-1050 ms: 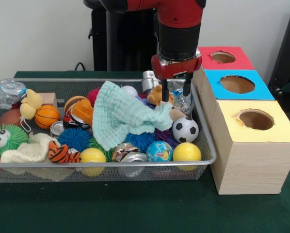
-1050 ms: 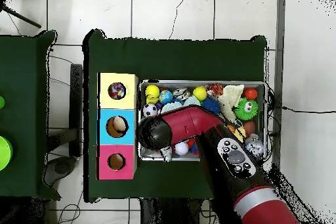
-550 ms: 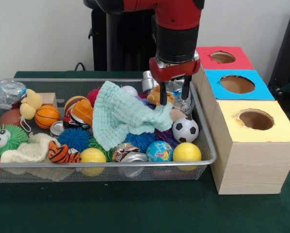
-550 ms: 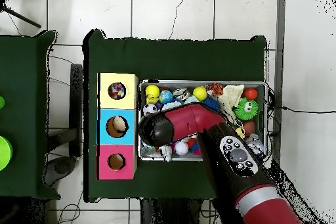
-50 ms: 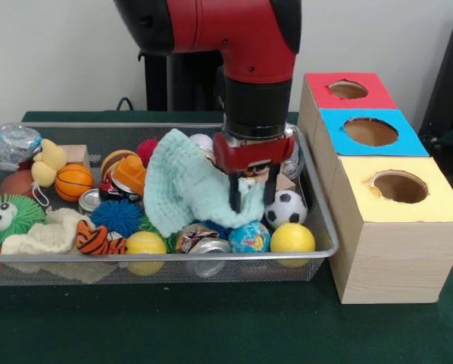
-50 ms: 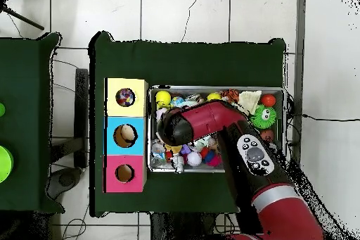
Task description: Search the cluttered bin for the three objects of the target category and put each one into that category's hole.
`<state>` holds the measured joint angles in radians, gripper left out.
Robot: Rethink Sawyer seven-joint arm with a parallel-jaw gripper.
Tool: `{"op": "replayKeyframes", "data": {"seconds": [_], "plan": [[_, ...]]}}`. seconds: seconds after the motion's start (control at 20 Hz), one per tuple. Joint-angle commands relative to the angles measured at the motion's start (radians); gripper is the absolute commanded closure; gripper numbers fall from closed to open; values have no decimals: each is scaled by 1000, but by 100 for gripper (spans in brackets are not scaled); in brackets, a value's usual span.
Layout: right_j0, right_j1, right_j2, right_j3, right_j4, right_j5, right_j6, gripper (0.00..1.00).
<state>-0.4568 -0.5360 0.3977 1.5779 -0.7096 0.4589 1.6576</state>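
My gripper [image 5: 251, 194] hangs low in the right half of the wire bin [image 5: 173, 258], open, its fingers [image 5: 235, 196] straddling the right edge of a mint green cloth [image 5: 182, 182]. Just below it sit a globe ball [image 5: 249, 236], a soccer ball [image 5: 287, 208] and a yellow ball [image 5: 292, 237]. Right of the bin stand three boxes with round holes: red [image 5: 348, 89], blue [image 5: 370, 130] and yellow [image 5: 399, 186]. In the overhead view the arm [image 6: 211, 121] covers the bin's middle and hides the gripper.
The bin also holds a basketball [image 5: 73, 182], a green spiky toy [image 5: 7, 216], a tiger-striped toy [image 5: 98, 239], a blue spiky ball [image 5: 117, 216], crushed cans [image 5: 196, 239] and a yellow plush [image 5: 48, 161]. Small things show inside the yellow hole [image 6: 125, 97] and the blue hole [image 6: 125, 135].
The gripper has moved from the bin's far right corner toward the front and dropped lower onto the cloth's edge. The cloth has bunched up slightly.
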Motion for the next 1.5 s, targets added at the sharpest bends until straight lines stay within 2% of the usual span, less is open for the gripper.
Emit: {"op": "replayKeyframes", "data": {"seconds": [0.05,0.15,0.4,0.55,0.6,0.7,0.8,0.95,1.05,1.15,1.3,1.5], "plan": [[87,183,-118,-148,-126,-169,155,0],[110,209,-137,-161,-111,-186,163,0],[122,266,-127,-175,-28,-128,112,0],[141,282,-149,-185,-23,-144,123,0],[143,284,-157,-179,-22,-194,134,100],[163,284,-186,-178,-33,-263,179,100],[182,279,-203,-188,-38,-251,172,100],[149,264,-174,-171,-7,-242,141,100],[118,224,-150,-142,5,-217,99,100],[55,152,-99,-86,26,-155,21,100],[-65,31,-1,-14,96,15,-149,100],[-181,-64,89,-7,174,239,-329,100]]}}
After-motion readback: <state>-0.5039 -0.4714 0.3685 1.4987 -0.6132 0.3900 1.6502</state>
